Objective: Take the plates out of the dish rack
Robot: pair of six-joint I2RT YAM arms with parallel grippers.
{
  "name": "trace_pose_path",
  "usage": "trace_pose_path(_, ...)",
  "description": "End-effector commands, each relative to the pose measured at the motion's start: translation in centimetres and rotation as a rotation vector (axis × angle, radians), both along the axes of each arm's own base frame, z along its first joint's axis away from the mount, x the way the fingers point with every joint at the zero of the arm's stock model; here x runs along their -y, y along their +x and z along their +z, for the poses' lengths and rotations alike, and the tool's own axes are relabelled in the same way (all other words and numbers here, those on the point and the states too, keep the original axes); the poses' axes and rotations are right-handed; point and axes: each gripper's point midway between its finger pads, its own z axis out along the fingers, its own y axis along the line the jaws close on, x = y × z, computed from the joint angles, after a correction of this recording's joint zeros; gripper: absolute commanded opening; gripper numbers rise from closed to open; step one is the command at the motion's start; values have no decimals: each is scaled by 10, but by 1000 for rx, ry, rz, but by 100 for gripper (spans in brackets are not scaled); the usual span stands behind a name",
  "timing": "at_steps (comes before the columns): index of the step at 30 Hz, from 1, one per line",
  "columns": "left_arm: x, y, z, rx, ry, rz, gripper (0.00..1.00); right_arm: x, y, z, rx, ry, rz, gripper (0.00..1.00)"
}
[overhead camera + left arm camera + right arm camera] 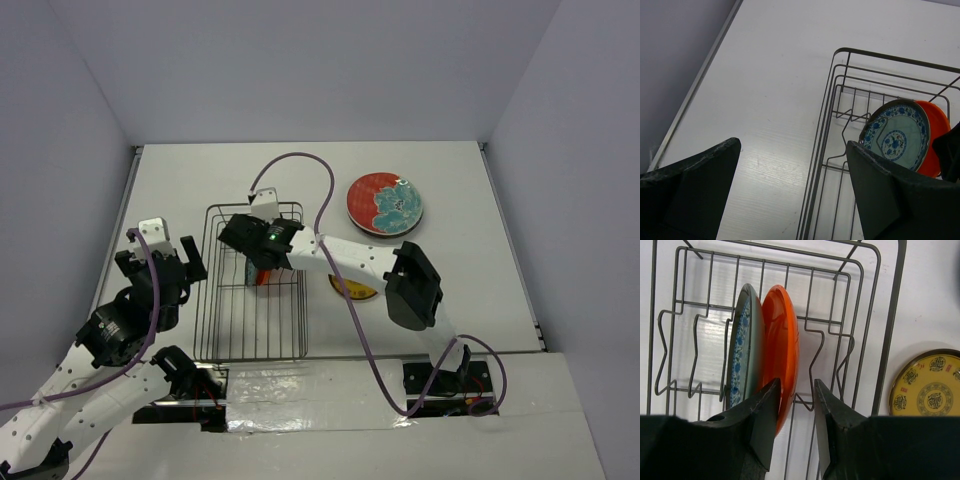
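The dish rack (250,320) lies on the table between the arms. Two plates stand upright in it side by side: a teal one with a blue floral rim (742,345) and an orange one (784,335). My right gripper (796,395) hangs over the orange plate, jaws straddling its near rim. The left finger is against the plate and a gap shows before the right finger. My left gripper (790,170) is wide open above bare table just left of the rack (890,56). A red plate with teal flowers (385,203) and a yellow plate (927,390) lie flat on the table.
The red plate sits at the back right of the rack. The yellow plate lies right beside the rack's right side, partly under my right arm (360,262). Grey walls enclose the table on three sides.
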Motion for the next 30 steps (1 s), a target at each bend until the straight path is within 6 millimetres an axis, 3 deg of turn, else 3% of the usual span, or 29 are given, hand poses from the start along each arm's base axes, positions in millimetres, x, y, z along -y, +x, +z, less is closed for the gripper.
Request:
trace_pose_path(1,4,5,8,27,-6,-12,100,-3,10,10,34,31,-45,40)
trace_pose_path(16,3,4,9,35,-11,-11,100,4,15,9,54,41,-138,17)
trace_pose_path(23,3,4,8,30,-8,-9,99,9,14,42,91,88,-141,3)
trace_pose_path(30,1,4,8,28,-6,1,100,18,18,79,140,51,-132,0)
